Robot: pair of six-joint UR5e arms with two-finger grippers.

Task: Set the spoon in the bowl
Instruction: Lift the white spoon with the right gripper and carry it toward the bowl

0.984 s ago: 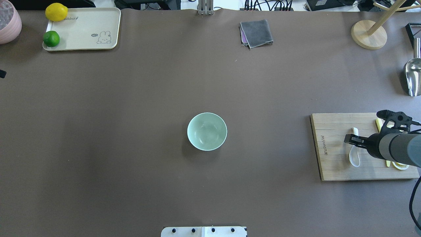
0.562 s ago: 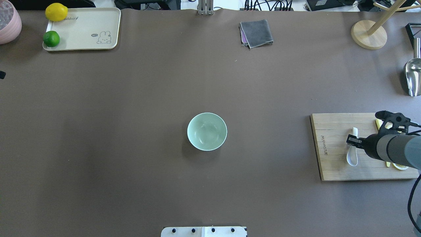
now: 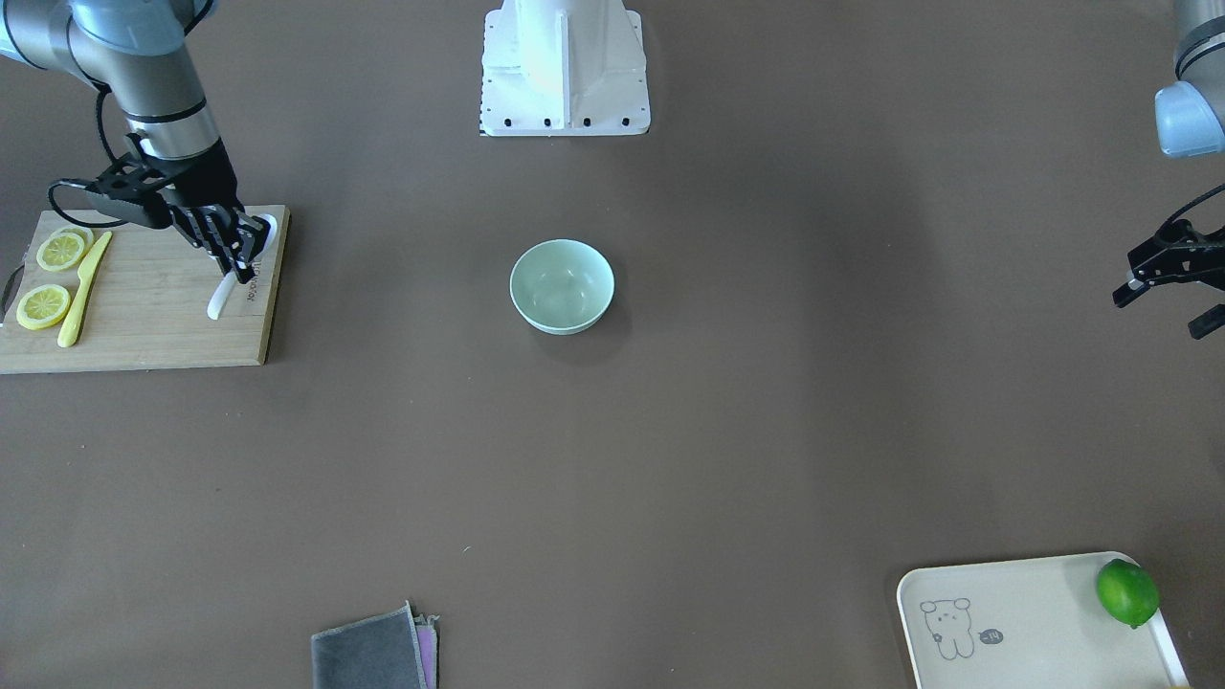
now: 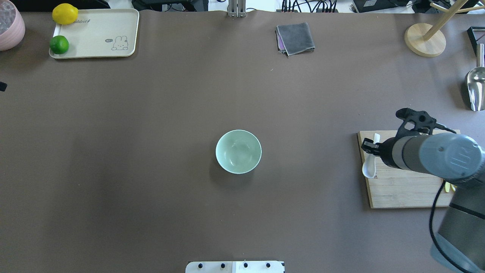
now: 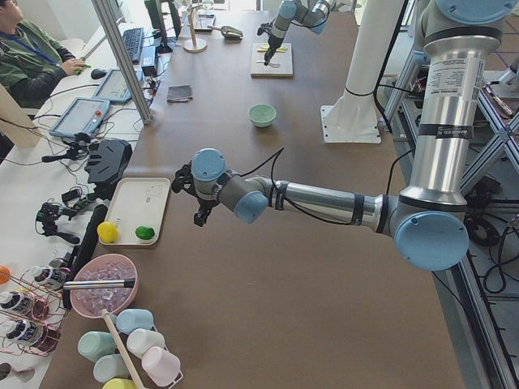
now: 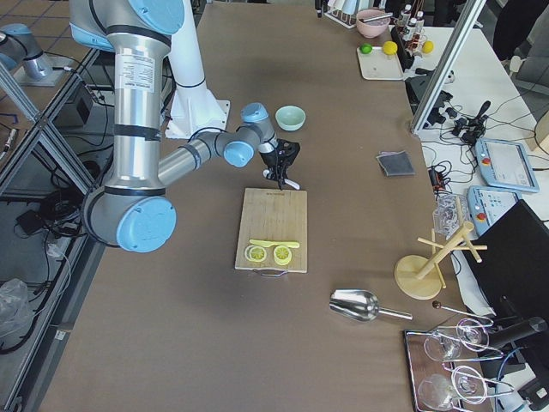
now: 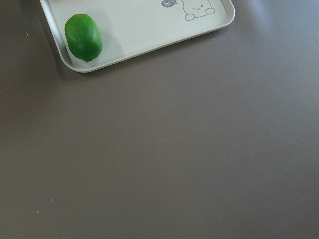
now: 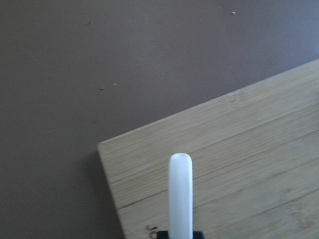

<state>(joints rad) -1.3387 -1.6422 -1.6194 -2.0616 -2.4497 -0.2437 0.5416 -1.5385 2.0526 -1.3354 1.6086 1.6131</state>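
The pale mint-green bowl (image 4: 238, 151) stands upright in the middle of the table and also shows in the front view (image 3: 562, 285). My right gripper (image 4: 372, 148) is shut on the white spoon (image 4: 368, 168) and holds it above the wooden cutting board's edge nearest the bowl. In the front view the gripper (image 3: 242, 256) grips the spoon (image 3: 219, 304) mid-length. The right wrist view shows the spoon's handle (image 8: 180, 194) over the board's corner. My left gripper (image 3: 1166, 287) is open and empty at the far left side, well away from the bowl.
The cutting board (image 4: 401, 189) carries lemon slices (image 3: 43, 306) and a yellow knife (image 3: 81, 287). A cream tray (image 4: 98, 38) with a lime (image 4: 59, 44) and a lemon sits back left. A grey cloth (image 4: 295, 38), a wooden stand (image 4: 424, 40) and a metal scoop (image 4: 475, 89) lie at the back.
My right gripper has lifted the spoon off the board and carried it toward the board's bowl-side edge. The bowl and the left arm have not moved.
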